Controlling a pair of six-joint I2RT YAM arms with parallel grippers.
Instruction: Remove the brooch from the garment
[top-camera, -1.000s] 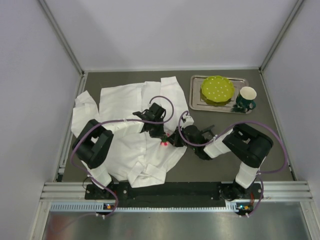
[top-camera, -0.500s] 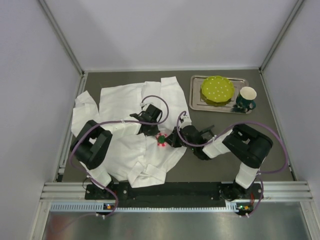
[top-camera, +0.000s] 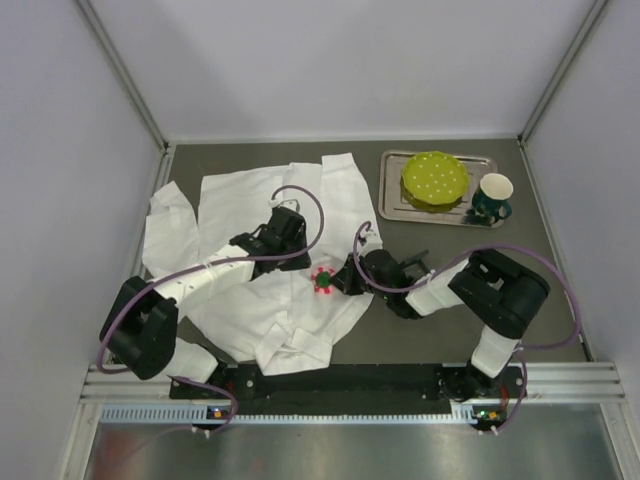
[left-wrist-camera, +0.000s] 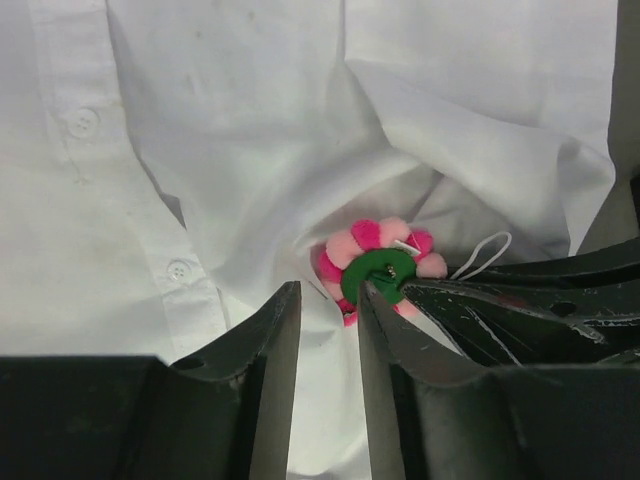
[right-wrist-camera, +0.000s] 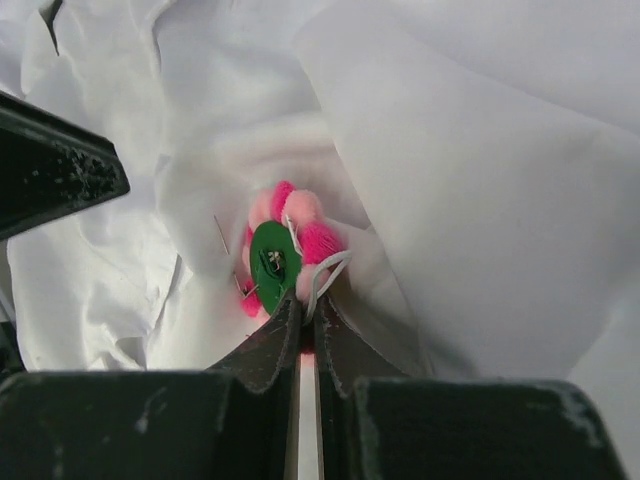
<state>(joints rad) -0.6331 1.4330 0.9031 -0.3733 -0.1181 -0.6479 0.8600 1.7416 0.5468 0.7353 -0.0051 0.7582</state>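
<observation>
Pink brooch (right-wrist-camera: 279, 258), green back showing, sits at the garment's (top-camera: 250, 195) 4 o'clock edge; right gripper (right-wrist-camera: 302, 322) pinches its rim, brooch at 12 o'clock. The left gripper (left-wrist-camera: 328, 300) gapes empty, brooch at 1 o'clock.

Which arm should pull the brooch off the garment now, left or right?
Right. The right gripper is shut on the edge of the brooch. The left gripper stands open just short of it over the garment, gripping nothing.
</observation>
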